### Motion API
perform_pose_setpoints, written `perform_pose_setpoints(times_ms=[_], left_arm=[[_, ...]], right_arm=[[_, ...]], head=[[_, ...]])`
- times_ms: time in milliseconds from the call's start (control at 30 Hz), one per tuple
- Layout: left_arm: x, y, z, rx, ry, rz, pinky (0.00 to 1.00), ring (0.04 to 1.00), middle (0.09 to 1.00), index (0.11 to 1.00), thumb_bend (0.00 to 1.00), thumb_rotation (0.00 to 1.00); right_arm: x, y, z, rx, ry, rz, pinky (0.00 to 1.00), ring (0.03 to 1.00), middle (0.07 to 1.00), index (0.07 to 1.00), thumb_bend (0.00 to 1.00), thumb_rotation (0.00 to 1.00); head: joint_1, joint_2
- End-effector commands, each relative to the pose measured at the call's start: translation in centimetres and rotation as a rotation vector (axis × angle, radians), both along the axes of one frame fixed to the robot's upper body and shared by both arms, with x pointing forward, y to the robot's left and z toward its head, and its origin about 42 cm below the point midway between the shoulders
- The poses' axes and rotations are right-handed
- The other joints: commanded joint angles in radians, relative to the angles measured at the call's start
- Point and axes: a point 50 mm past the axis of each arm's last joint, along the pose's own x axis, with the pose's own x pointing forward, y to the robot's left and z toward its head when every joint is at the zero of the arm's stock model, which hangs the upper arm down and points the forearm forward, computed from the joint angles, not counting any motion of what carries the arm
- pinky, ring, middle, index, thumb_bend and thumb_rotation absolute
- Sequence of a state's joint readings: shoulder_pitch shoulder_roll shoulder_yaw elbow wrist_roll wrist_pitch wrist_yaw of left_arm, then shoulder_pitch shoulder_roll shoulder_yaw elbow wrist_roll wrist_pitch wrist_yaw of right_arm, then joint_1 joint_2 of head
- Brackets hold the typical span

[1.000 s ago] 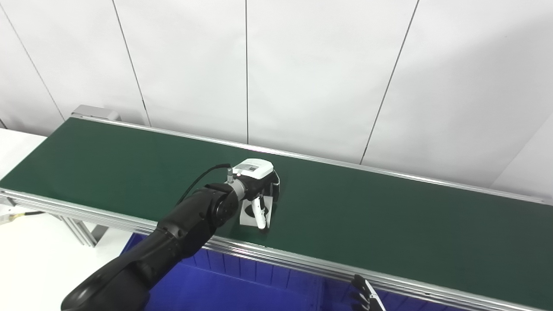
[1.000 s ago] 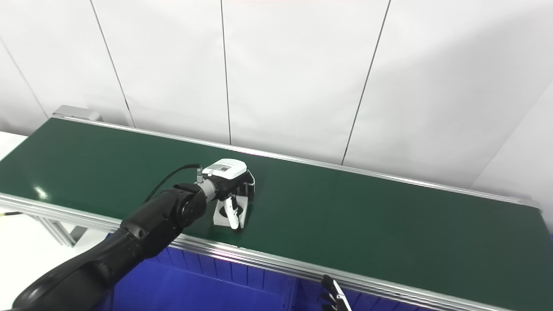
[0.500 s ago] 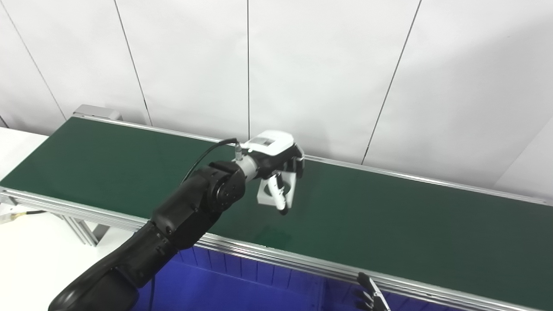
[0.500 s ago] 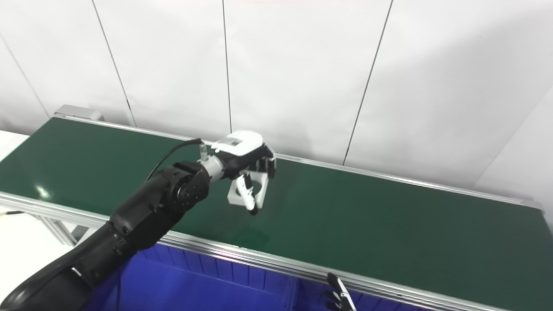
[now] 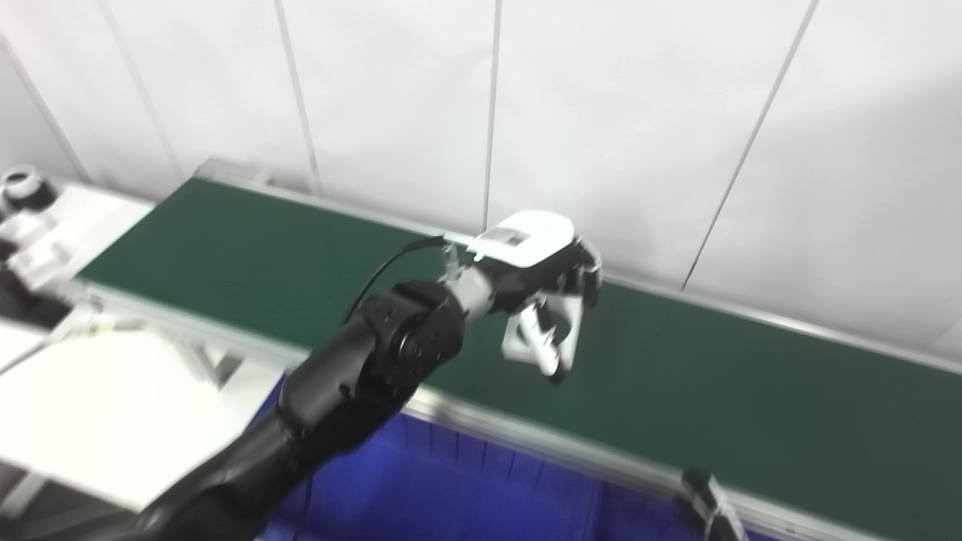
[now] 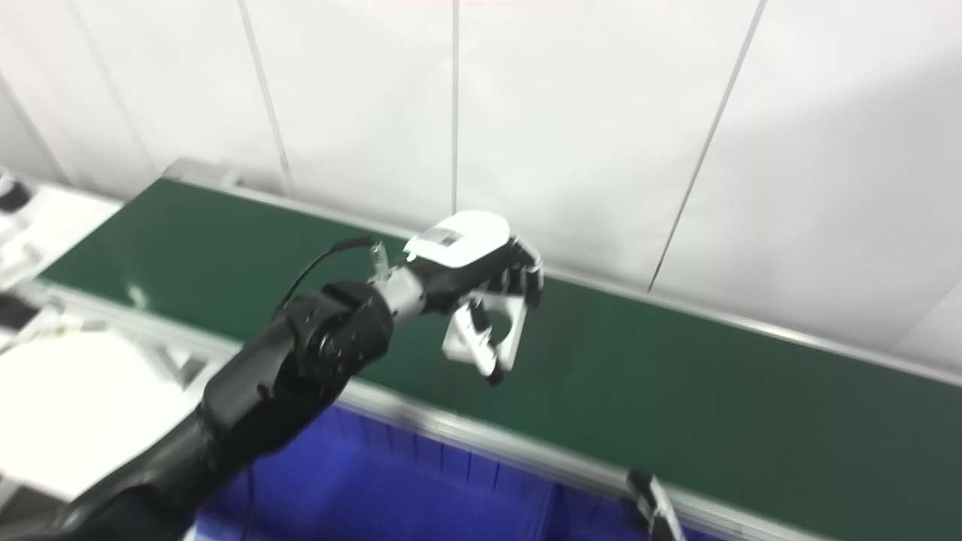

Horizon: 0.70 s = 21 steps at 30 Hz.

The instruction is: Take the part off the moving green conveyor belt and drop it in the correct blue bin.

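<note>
My left hand (image 5: 543, 279) hangs above the green conveyor belt (image 5: 714, 391), shut on a white blocky part (image 5: 545, 340) with a round hole; the part dangles below the fingers, clear of the belt. The same hand (image 6: 481, 274) and part (image 6: 487, 336) show in the right eye view. A blue bin (image 5: 458, 488) sits under the belt's near rail, below and to the left of the held part. Only the fingertips of my right hand (image 5: 710, 505) poke up at the bottom edge, so its state is unclear.
The belt's aluminium near rail (image 5: 526, 443) runs between the hand and the bin. A white table (image 5: 90, 391) lies left of the bin, with grey and black items (image 5: 22, 218) at the far left. White wall panels stand behind the belt.
My left hand has lifted the part off the belt and raised it. The camera has swung left, bringing the white table and the items on it into view.
</note>
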<state>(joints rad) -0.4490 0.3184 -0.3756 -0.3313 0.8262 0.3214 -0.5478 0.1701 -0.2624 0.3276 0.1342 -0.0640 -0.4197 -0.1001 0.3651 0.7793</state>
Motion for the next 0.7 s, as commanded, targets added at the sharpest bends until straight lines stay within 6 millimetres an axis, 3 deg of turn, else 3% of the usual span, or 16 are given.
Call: perform_pose_setpoints(times_ms=[0,100,233,367,567,667], left_arm=[[-0.8,0.3,1.5,-0.018,-0.057,0.032,0.27,0.336,0.423,0.51,0.52,0.0],[-2.1,0.5,1.2,-0.023,-0.045,0.048,0.3,0.374,0.444,0.512,0.52,0.0],[-3.9,1.1,0.6,-0.013,-0.026,0.065,0.26,0.335,0.422,0.506,0.52,0.0],[-5.5,1.8,-0.1,0.015,-0.011,0.061,0.25,0.332,0.419,0.506,0.52,0.0],[-6.9,3.1,-1.2,0.06,0.011,0.078,0.33,0.417,0.481,0.49,0.52,0.0],[-7.4,3.9,-1.9,0.067,0.02,0.091,0.26,0.34,0.418,0.507,0.52,0.0]], right_arm=[[0.9,-0.3,1.7,0.047,-0.085,0.024,0.8,0.844,0.892,0.933,0.96,0.92],[1.4,-0.8,2.5,0.069,-0.101,0.034,0.81,0.839,0.898,0.93,0.97,0.91],[1.7,-1.3,3.2,0.078,-0.119,0.048,0.81,0.828,0.898,0.932,0.94,0.89],[1.9,-1.9,3.6,0.074,-0.128,0.056,0.82,0.829,0.899,0.938,0.92,0.9],[1.8,-2.3,3.8,0.059,-0.132,0.058,0.8,0.821,0.898,0.945,0.91,0.91],[1.8,-2.4,3.7,0.053,-0.131,0.062,0.81,0.836,0.898,0.955,0.9,0.91]], head=[[0.016,0.043],[0.037,0.103],[0.068,0.139],[0.091,0.149],[0.116,0.132],[0.113,0.122]])
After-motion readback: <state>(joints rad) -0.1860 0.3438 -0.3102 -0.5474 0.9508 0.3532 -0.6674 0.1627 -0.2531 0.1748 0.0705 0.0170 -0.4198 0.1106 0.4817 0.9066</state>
